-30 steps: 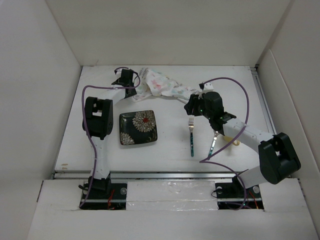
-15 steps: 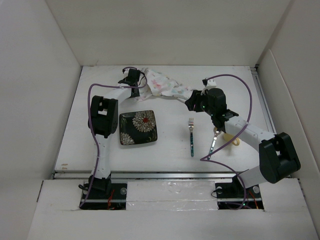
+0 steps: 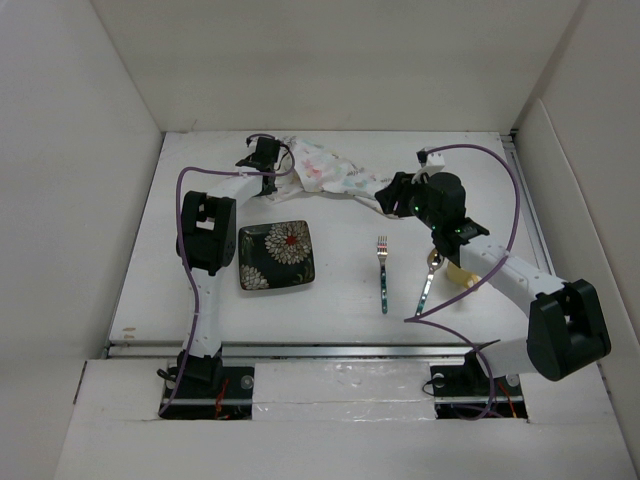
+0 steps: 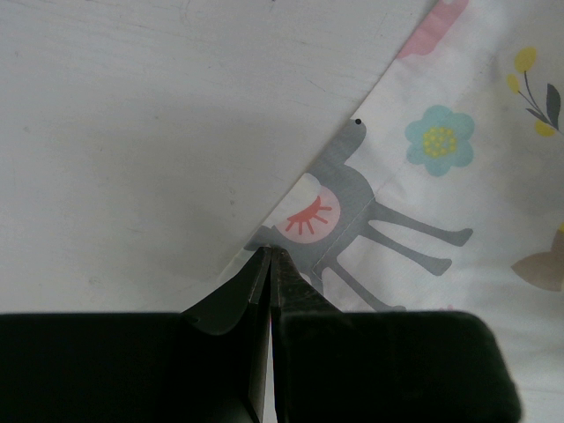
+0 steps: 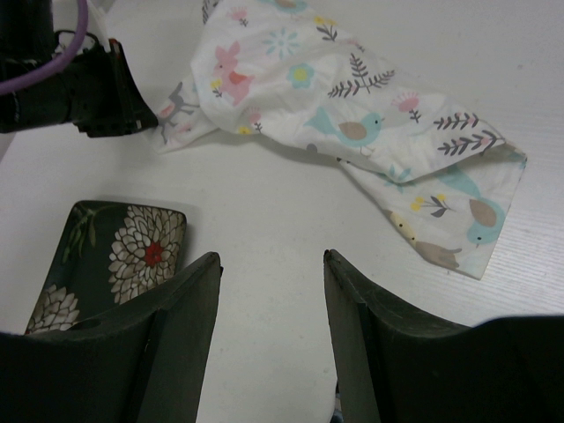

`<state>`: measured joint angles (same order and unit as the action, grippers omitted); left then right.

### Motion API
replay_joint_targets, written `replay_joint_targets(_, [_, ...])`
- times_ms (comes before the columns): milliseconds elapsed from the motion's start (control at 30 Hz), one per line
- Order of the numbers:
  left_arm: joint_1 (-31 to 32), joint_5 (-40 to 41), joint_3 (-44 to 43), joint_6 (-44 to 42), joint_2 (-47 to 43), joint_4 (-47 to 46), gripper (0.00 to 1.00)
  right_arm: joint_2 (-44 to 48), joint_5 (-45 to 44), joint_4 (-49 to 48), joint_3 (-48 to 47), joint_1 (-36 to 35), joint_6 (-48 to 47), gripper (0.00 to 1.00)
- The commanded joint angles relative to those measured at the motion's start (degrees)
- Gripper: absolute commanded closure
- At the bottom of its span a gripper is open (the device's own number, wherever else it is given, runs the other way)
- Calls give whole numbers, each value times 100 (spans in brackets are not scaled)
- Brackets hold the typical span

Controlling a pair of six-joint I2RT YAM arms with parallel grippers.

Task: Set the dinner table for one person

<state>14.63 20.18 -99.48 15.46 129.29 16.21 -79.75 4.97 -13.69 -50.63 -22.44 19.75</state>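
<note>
One plain white dinner table (image 3: 345,292)

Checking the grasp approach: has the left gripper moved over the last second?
Yes. The left gripper shifted right, toward the patterned cloth, judged against the unmoved floral plate.

arms (image 3: 203,300): white links, black joint housings
cables (image 3: 184,181): purple, looped along each arm
right gripper (image 5: 271,257): black, flat tapered fingers
bases (image 3: 205,374): black

White dinner table (image 3: 330,300) with patterned cloth (image 3: 330,170), floral plate (image 3: 276,256), fork (image 3: 382,272), another utensil (image 3: 427,287).
</note>
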Motion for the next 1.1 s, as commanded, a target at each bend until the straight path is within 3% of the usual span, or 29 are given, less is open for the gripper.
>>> replay_joint_targets(0, [-75, -208, 78, 36, -106, 155, 100, 293, 13, -265, 1, 64, -6, 44])
replay_joint_targets(33, [-136, -234, 113, 157, -141, 137, 99, 302, 21, -274, 27, 64, -6, 44])
replay_joint_targets(67, [-136, -347, 148, 220, -211, 137, 88, 302, 30, -283, 53, 64, -6, 44])
replay_joint_targets(100, [-214, -418, 218, 255, -273, 33, 67, 284, 65, -300, 88, 64, -6, 44])
replay_joint_targets(133, [-215, -506, 297, 290, -360, -64, 59, 267, 100, -327, 106, 64, -6, 44])
replay_joint_targets(200, [-294, -664, 569, 343, -598, -257, 51, 240, 188, -345, 150, 64, -6, 44])
replay_joint_targets(333, [-356, -832, 632, 300, -765, -294, 52, 222, 267, -345, 194, 64, -6, 44])
replay_joint_targets(400, [-356, -788, 571, 273, -643, -145, 61, 284, 276, -344, 220, 64, 20, 44])
replay_joint_targets(467, [-356, -745, 439, 273, -389, 4, 63, 406, 276, -353, 273, 64, 38, 44])
replay_joint_targets(500, [-356, -718, 412, 282, -318, 136, 71, 477, 259, -345, 282, 64, 21, 44])
replay_joint_targets(567, [-356, -665, 447, 334, -273, 207, 74, 687, 215, -327, 326, 64, 20, 44])
replay_joint_targets(867, [-356, -920, 597, 326, -326, 181, 67, 1444, 302, -72, 264, 125, 64, 44])
replay_joint_targets(1067, [-41, -439, 377, -78, -195, 436, 77, 1576, 408, -90, 273, 125, 91, 44])
